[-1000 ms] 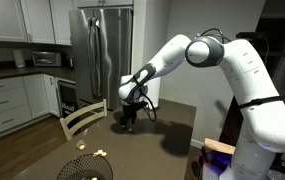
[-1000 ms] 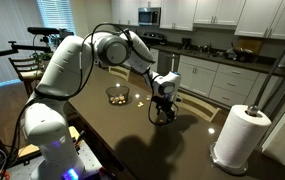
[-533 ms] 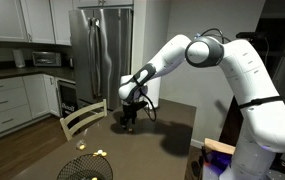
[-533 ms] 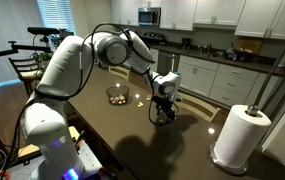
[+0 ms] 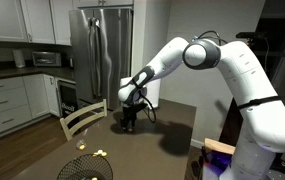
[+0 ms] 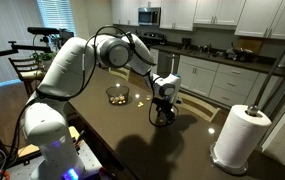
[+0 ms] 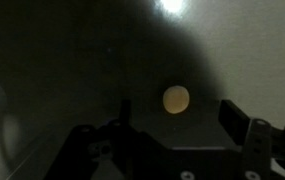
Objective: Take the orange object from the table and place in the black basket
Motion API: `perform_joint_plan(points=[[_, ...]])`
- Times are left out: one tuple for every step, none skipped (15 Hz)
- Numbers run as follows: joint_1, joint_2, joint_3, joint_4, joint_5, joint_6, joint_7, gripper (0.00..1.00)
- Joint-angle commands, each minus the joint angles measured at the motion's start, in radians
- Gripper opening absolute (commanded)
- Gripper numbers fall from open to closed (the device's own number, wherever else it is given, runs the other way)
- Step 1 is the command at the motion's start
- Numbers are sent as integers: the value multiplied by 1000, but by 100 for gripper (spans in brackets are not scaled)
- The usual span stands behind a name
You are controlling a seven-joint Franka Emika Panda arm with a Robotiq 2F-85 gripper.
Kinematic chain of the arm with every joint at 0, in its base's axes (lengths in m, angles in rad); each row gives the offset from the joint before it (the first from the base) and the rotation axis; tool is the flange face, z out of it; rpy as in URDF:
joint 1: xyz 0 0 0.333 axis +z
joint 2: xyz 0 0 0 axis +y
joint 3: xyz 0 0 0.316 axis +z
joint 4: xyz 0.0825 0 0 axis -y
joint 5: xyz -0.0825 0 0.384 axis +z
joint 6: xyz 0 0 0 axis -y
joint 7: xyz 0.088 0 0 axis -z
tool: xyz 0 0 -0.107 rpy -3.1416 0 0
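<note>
In the wrist view a small round orange object (image 7: 176, 98) lies on the dark brown table (image 7: 42, 60). It sits between my two fingers and just ahead of their tips. My gripper (image 7: 178, 113) is open, with one dark finger (image 7: 125, 110) on the left and one finger (image 7: 234, 115) on the right. In both exterior views the gripper (image 5: 130, 118) (image 6: 162, 110) points down at the far part of the table and hides the object. The round black wire-mesh basket (image 6: 119, 103) (image 5: 70, 166) stands on the table a little way off, with pale yellowish pieces in it.
A paper towel roll (image 6: 233, 136) stands on the table near its corner. A pale wooden slat-back chair (image 5: 83, 119) is at the table's side. A fridge (image 5: 102, 50) and kitchen counters (image 6: 222, 62) lie beyond the table.
The arm's elbow has shifted very slightly. The gripper stays low over the same spot on the table.
</note>
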Motion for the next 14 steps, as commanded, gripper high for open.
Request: perform_joint_plan(points=[[-12,24,8,37,-1,-25,-1,58],[-12,25,7,39,-2,-26,0,52],[-13,23,7,41,-2,-28,0,47],[-12,22,6,43,-2,-35,4,40],[-13,22,5,46,-1,-42,5,34],[-10,20,2,49,-3,-55,14,27],[-10,19,1,52,-4,-63,14,21],[-9,20,-2,56,-5,-72,16,13],[-8,22,-2,60,-5,-85,18,8],[-8,26,-2,63,-5,-93,20,50],[-8,27,-2,65,-4,-101,20,46],[-8,29,-2,68,-3,-108,21,47],[-9,30,-3,71,-1,-119,24,51],[-9,32,-3,74,2,-132,28,58]])
